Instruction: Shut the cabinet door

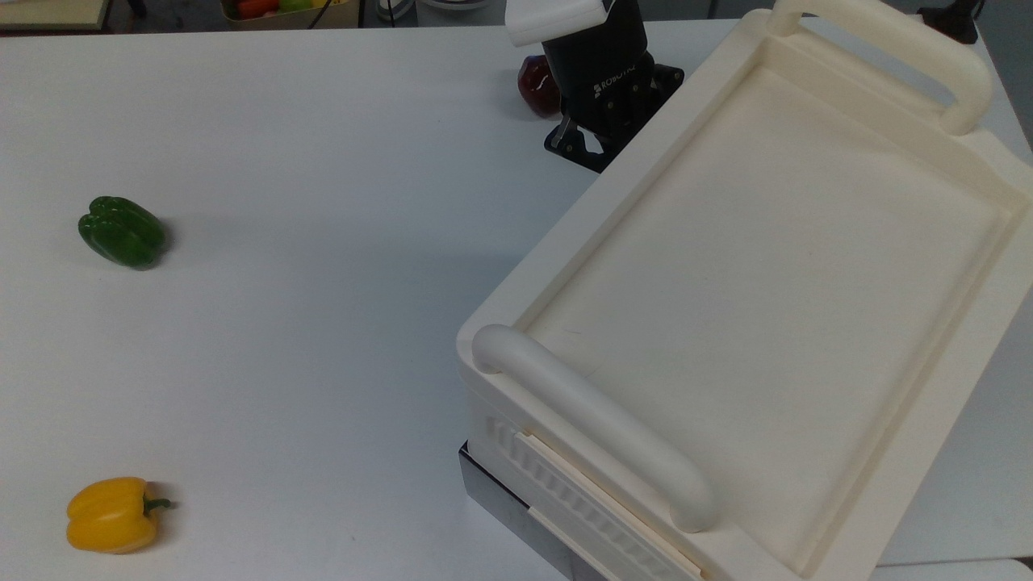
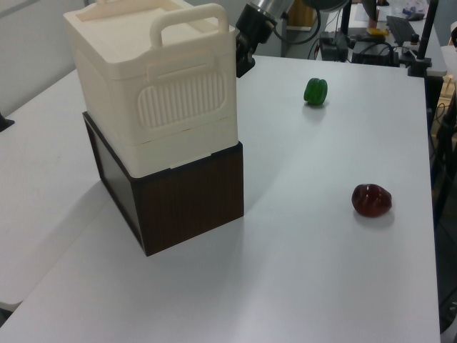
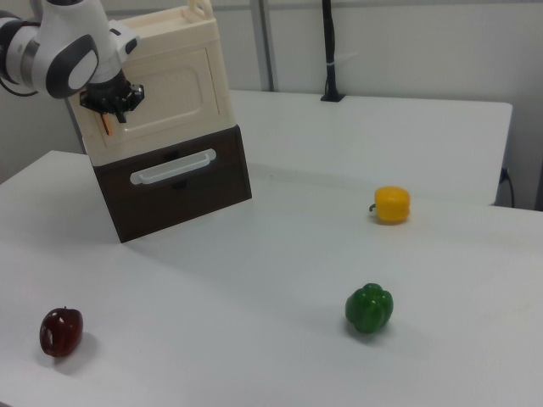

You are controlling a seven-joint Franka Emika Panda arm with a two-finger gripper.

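Observation:
The cabinet [image 1: 767,242] is a big cream box on a dark base, at the top view's right. In the right view its door [image 3: 174,80] lies flush in the cabinet's front face [image 3: 182,34]. The door's copper handle [image 3: 105,124] shows just under my gripper [image 3: 113,99]. The gripper sits against the door's handle end, beside the cabinet's far corner [image 1: 597,129]. In the left view the gripper [image 2: 245,61] is tucked behind the cabinet's right edge [image 2: 157,93], and no door panel sticks out there.
A green pepper [image 1: 121,231] and a yellow pepper [image 1: 111,514] lie far off at the top view's left. A dark red fruit [image 1: 537,85] rests on the table, well away from the gripper. A pale drawer handle [image 3: 174,166] crosses the dark base.

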